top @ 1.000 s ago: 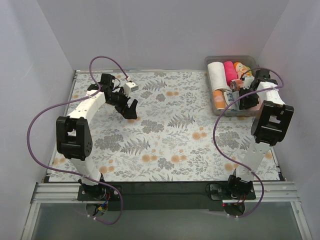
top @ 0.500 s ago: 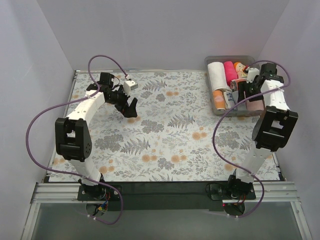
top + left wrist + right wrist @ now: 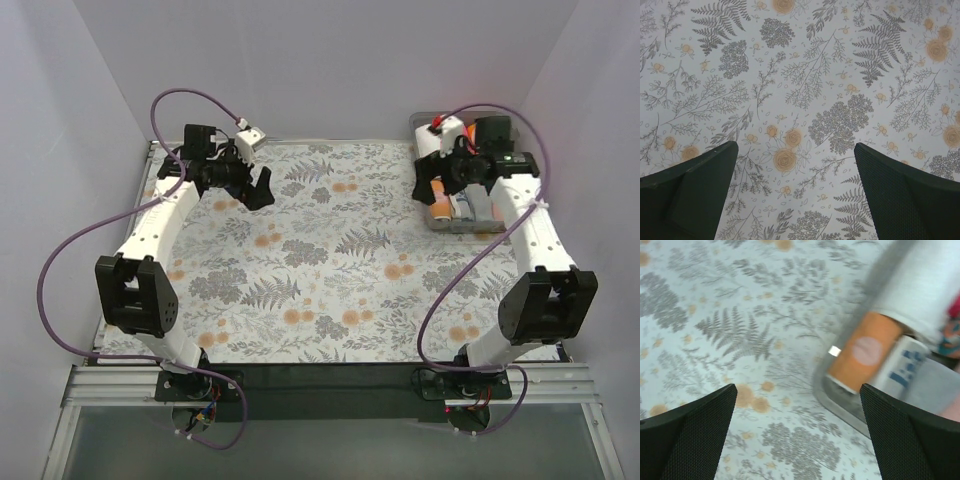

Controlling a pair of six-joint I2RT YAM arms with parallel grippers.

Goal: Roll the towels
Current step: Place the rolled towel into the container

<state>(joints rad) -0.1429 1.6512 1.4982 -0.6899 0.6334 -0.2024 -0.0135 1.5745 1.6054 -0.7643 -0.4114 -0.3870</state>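
Several rolled towels lie in a clear plastic bin (image 3: 478, 226) at the back right: a white roll (image 3: 429, 146), an orange roll (image 3: 437, 211) and a white one with blue print (image 3: 461, 205). The right arm hides the rest of the bin. My right gripper (image 3: 428, 188) hangs over the bin's left edge, open and empty. In the right wrist view, the right gripper (image 3: 797, 388) has the orange roll (image 3: 865, 357), the blue-print roll (image 3: 901, 371) and the white roll (image 3: 920, 285) ahead to its right. My left gripper (image 3: 258, 190) is open and empty above the back left of the table; in the left wrist view, the left gripper (image 3: 795, 145) shows only the floral cloth (image 3: 800, 75).
A large floral covering (image 3: 340, 270) spreads over the whole table. Grey walls close in at the back and both sides. The bin's rim (image 3: 840, 405) lies just right of the right gripper's gap. Purple cables loop off both arms.
My right arm swung from the bin's right side over to its left edge, and its jaws opened wide. My left arm rose a little, still open.
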